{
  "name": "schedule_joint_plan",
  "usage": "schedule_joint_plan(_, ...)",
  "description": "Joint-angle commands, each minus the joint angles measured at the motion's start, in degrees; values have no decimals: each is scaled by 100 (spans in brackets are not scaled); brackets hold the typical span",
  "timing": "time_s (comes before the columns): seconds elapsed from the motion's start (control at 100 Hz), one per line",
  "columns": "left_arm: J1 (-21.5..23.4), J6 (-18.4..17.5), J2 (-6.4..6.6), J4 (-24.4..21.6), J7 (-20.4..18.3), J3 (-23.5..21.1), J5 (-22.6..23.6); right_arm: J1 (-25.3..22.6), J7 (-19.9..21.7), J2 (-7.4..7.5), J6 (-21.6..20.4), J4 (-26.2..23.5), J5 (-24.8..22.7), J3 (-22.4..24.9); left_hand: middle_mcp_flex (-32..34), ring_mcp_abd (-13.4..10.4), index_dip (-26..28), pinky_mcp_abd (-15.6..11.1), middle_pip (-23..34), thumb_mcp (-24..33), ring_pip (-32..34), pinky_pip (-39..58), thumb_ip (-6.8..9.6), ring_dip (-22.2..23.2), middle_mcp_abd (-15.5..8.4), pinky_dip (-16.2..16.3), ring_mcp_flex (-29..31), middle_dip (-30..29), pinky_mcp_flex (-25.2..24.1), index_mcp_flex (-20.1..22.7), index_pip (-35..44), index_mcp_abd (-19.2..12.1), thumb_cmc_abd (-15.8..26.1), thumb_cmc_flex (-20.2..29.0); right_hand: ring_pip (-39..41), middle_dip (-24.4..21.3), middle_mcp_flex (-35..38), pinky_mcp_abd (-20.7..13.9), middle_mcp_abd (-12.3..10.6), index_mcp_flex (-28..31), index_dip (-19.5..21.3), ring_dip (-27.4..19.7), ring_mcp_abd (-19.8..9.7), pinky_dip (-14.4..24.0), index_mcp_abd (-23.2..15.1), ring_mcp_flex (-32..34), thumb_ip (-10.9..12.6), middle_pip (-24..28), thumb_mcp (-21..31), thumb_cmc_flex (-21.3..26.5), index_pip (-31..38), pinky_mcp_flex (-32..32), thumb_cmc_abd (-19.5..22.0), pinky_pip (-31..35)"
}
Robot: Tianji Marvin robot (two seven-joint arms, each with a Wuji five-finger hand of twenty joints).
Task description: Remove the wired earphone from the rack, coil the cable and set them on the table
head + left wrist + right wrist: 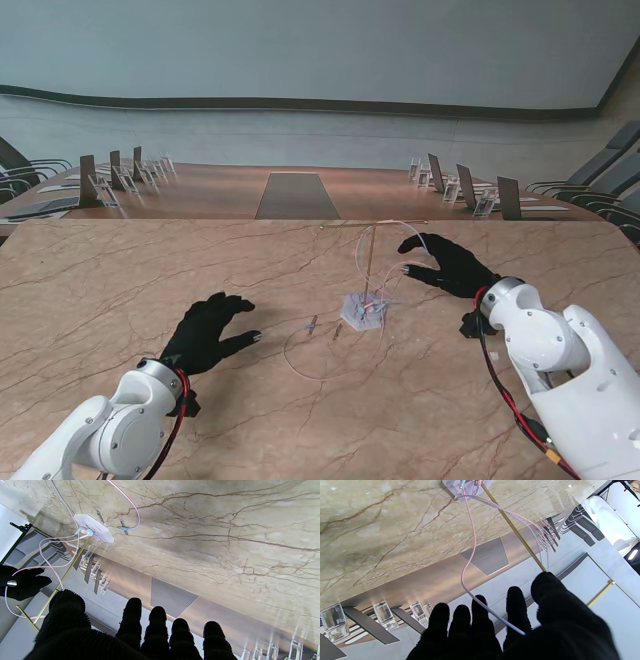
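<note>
1. Draping over the rack (368,262), the earphone cable (420,240) runs across the right hand (452,268) (grip unclear); its earbuds lie on the rack's base.
2. The left hand (208,333), left of the rack, is spread and holds nothing.

1. Setting: a conference or meeting room in an office building.
2. Work surface: a large marble-patterned table (150,290) with brown veining.
3. Beyond it: a long brown conference table (220,190) with a grey central inlay panel (297,196).
4. Seating: dark office chairs (590,180) line both sides of that table.
5. Place settings: dark upright boards (508,197) and clear stands (485,205) sit in rows at the seats.
6. Backdrop: a plain pale curved wall (320,50) with a dark band.
</note>
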Motion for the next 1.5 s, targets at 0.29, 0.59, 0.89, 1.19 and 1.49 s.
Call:
schedule_joint_plan(0.29, 109, -62, -5, -75, -26, -17, -15, -329, -59, -30, -133, -400, -121, 164, -157, -150, 80, -107, 5, -4, -50, -69, 38, 15, -125, -23, -198, 27, -33, 43, -110, -62, 288, 31, 694, 169, 309, -25, 300, 521, -166, 261, 145, -530, 210, 116, 19, 410, 504, 8, 530, -98, -244, 935)
schedule_joint_plan(0.59, 132, -126, -2, -68, -23, -34, -12, -455, -101, -45, -91, -558, -54, 179, -142, -143, 82, -103, 5, -4, -42, -66, 37, 35, -113, -14, -197, 36, -33, 62, -112, -61, 287, 30, 856, 214, 856, 43, 368, 904, -696, 348, 192, -682, 18, 313, -112, 415, 1754, 880, 1390, -8, -373, 1271)
schedule_joint_plan(0.89, 142, -170, 2, -65, -42, -38, -25, -484, -271, -72, -47, -566, -177, 73, -143, -153, 89, -103, 6, -6, -45, -67, 36, 44, -126, -9, -198, 39, -34, 85, -100, -50, 290, 27, 1081, 341, 1345, 150, 457, 1982, 231, 470, 303, -798, -231, 638, -355, 660, 3135, 1127, 1770, 179, -796, 1719)
schedule_joint_plan(1.19, 152, -200, 2, -61, -32, -45, -26, -441, -552, -110, -258, -453, -279, -28, -137, -148, 90, -97, 4, -5, -47, -69, 37, 46, -116, -7, -198, 39, -34, 116, -105, -38, 290, 28, 1417, 511, 2819, 543, 957, 4016, 1720, 666, 783, -813, -29, 1557, -256, 1017, 4291, 1143, 1457, 685, -1137, 2209)
schedule_joint_plan(1.49, 34, -273, 13, -70, -120, 16, -95, -453, -671, -125, -296, -405, -351, -117, -127, -138, 89, -99, 4, -3, -49, -71, 38, 45, -104, -7, -201, 41, -34, 114, -117, -39, 292, 30, 2281, 699, 3715, 1404, 1520, 5261, 2536, 1216, 1365, -567, 40, 2717, -970, 2111, 5176, 1510, 1728, 1356, -2200, 2765)
